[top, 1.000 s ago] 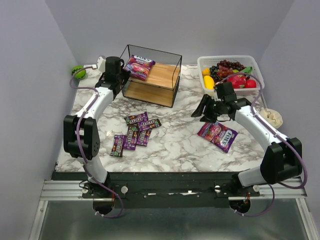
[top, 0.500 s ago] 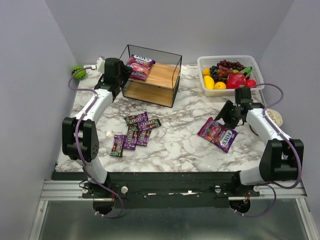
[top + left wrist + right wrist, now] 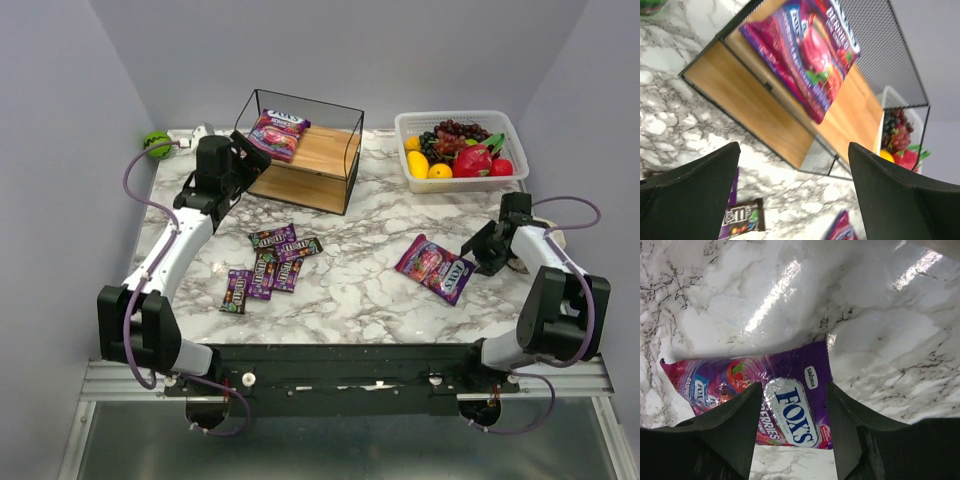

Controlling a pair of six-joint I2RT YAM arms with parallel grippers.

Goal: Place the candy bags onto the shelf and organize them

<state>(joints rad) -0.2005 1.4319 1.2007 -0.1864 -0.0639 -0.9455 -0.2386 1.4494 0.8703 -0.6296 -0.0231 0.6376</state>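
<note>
Noted loose FOX'S bag flat on worktop just left of right hand, released and empty, long axis slanting far-left to near-right, right arm nearer; other FOX'S bag on shelf top board, near released left hand.

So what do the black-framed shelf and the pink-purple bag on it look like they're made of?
Black wire-frame shelf with light boards: the boards look like pale matte wood with faint grain; the thin frame and mesh side are likely black-coated metal.
Pink-purple FOX'S candy bag: probably thin plastic film, judging by its slight sheen, soft creases and printed artwork.
</note>
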